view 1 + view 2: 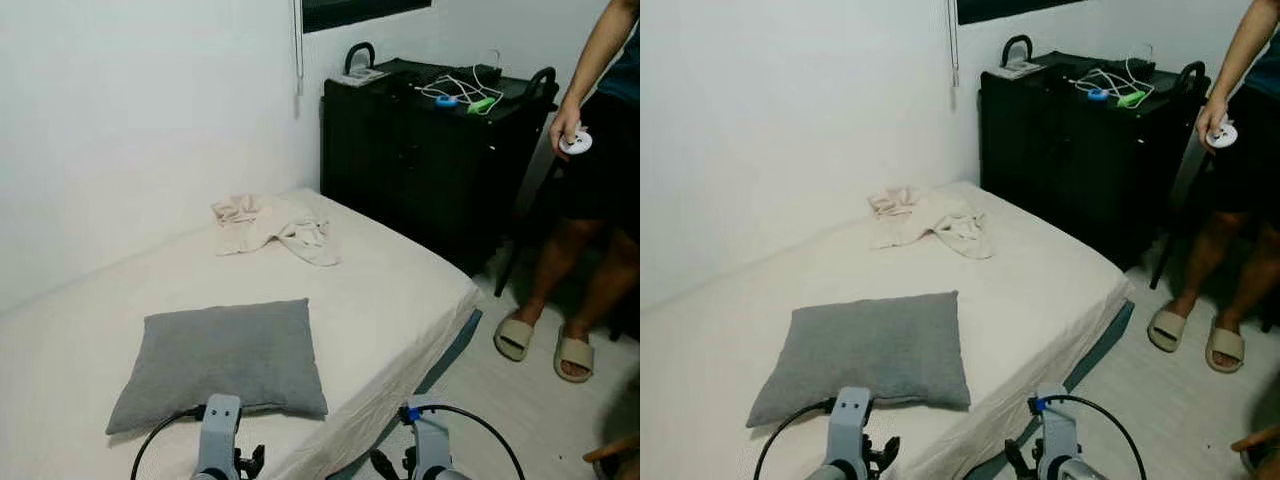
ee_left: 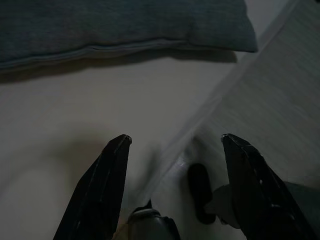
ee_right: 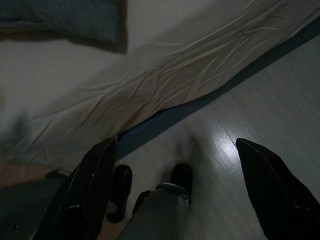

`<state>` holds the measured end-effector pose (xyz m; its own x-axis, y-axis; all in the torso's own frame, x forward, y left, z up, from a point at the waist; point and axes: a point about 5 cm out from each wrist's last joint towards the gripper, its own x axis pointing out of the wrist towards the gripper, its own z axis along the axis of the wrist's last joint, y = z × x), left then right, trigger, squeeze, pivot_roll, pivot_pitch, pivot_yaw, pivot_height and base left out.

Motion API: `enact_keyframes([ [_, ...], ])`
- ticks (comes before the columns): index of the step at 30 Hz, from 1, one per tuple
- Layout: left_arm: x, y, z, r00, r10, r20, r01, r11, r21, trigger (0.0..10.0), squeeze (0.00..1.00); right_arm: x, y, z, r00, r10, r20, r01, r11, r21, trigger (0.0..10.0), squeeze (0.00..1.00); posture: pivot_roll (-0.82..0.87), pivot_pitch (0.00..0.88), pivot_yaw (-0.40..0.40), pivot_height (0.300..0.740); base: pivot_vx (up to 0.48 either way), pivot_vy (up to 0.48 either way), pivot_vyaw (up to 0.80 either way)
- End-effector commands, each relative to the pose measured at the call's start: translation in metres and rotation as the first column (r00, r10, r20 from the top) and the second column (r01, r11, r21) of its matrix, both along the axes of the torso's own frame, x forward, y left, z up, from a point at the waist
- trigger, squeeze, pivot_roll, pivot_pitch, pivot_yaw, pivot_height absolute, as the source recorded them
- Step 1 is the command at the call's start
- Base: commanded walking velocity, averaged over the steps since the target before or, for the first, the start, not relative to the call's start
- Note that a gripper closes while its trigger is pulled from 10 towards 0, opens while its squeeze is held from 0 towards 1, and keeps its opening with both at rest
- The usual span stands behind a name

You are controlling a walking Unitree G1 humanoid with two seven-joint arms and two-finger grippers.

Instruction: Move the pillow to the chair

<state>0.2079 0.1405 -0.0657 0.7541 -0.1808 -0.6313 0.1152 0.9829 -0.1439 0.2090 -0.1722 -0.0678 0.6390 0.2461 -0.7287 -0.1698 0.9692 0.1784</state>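
Left wrist view: left tool hangs with its two black fingers spread wide, nothing between them, over the bed's near edge.
Right wrist view: right tool also wide open and empty, above the floor just off the bed's side.
Pillow: grey pillow lies flat on the bed near its front edge, just ahead of the left tool and apart from both tools; its seam edge shows close beyond the left fingers, one corner beyond the right ones.
Eye views add: silver wrists of both arms at the bottom, a crumpled cream cloth farther up the bed, a black cabinet with cables on top, and a person in sandals standing on the right, holding a small white object.
Wrist views add: the robot's own dark feet on the floor.
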Motion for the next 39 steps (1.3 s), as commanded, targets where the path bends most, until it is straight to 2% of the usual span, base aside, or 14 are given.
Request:
enact_keyframes([
  [1,-0.0029,0.0040,-0.0020,1.000,-0.008,-0.014,0.008,1.000,0.018,10.0,0.00,-0.0023,0.0054,-0.0018,1.000,0.018,-0.009,-0.018,1.000,0.004,10.0,0.00,0.00,0.004,0.013,0.740,0.000,0.000,0.00],
  [4,-0.0025,0.0042,-0.0016,1.000,-0.015,-0.011,0.015,1.000,0.017,10.0,0.00,-0.0023,0.0064,-0.0019,1.000,0.023,-0.010,-0.023,1.000,0.005,10.0,0.00,0.00,0.000,0.013,0.740,0.000,0.000,0.00],
  [12,-0.0022,0.0028,-0.0015,0.998,-0.055,-0.014,0.056,0.998,0.025,10.0,0.00,-0.0011,0.0090,-0.0014,0.999,0.033,-0.008,-0.033,0.999,0.006,10.0,0.00,0.00,0.000,0.013,0.740,0.000,-0.438,0.00],
  [15,-0.0015,0.0036,-0.0013,1.000,-0.028,-0.012,0.028,0.999,0.027,10.0,0.00,-0.0008,0.0092,-0.0012,0.999,0.034,-0.006,-0.034,0.999,0.007,10.0,0.00,0.00,0.000,0.015,0.740,0.000,0.000,0.00],
  [28,-0.0028,0.0042,-0.0021,0.999,-0.036,-0.018,0.036,0.999,0.036,10.0,0.00,0.0019,0.0047,0.0014,0.999,-0.016,0.028,0.015,1.000,0.023,10.0,0.00,0.00,0.007,0.021,0.740,0.000,0.000,0.00],
  [34,-0.0038,0.0033,-0.0026,0.999,-0.043,-0.020,0.043,0.998,0.039,10.0,0.00,-0.0007,0.0058,0.0004,1.000,-0.002,0.021,0.001,0.999,0.052,10.0,0.00,0.00,0.009,0.023,0.740,0.000,0.000,0.78],
  [39,-0.0053,-0.0015,-0.0034,0.996,-0.089,-0.024,0.090,0.995,0.046,10.0,0.00,-0.0069,0.0058,-0.0034,1.000,0.008,-0.005,-0.007,0.999,0.045,10.0,0.00,0.00,0.009,0.020,0.740,0.000,0.000,0.78],
])
